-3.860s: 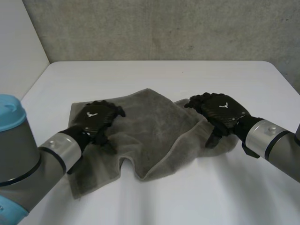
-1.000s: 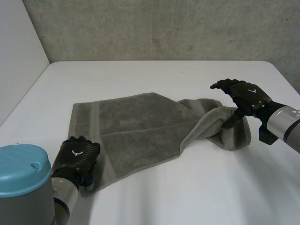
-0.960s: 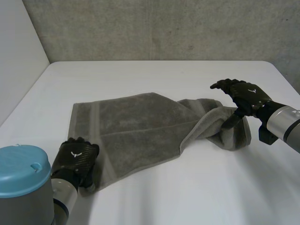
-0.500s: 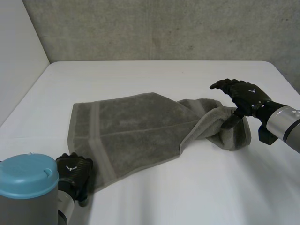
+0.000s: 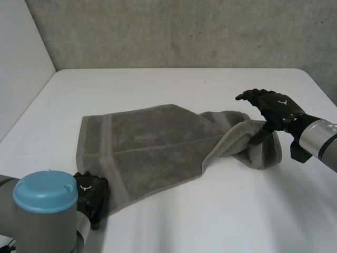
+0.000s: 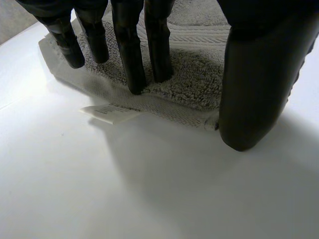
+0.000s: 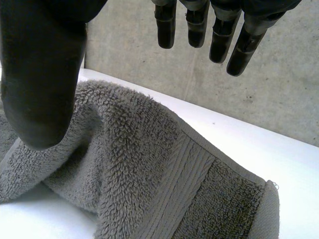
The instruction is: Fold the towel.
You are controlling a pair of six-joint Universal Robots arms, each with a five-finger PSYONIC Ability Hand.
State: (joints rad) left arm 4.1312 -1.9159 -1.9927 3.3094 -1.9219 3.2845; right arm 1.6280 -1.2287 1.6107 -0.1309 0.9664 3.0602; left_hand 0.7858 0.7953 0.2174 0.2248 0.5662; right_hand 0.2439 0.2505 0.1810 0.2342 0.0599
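towel (image 5: 152, 145): grey, spread on the white bench (image 5: 174, 89); its right end bunched up
my left robot hand (image 5: 90, 196): fingers straight, tips on the towel's near left corner; gripping nothing
my right robot hand (image 5: 274, 108): spread wide over the bunched end; thumb beside it; nothing held

On my feed: left hand (image 5: 90, 196) and right hand (image 5: 276, 110) both matte black with segmented fingers (image 6: 128, 45) and a small white mark (image 5: 283, 103) on the back, silver-grey cuff (image 5: 311, 137) behind the right one at 3 o'clock, grey joint (image 5: 31, 232) at 7 o'clock wears a round light-blue cap (image 5: 46, 191).
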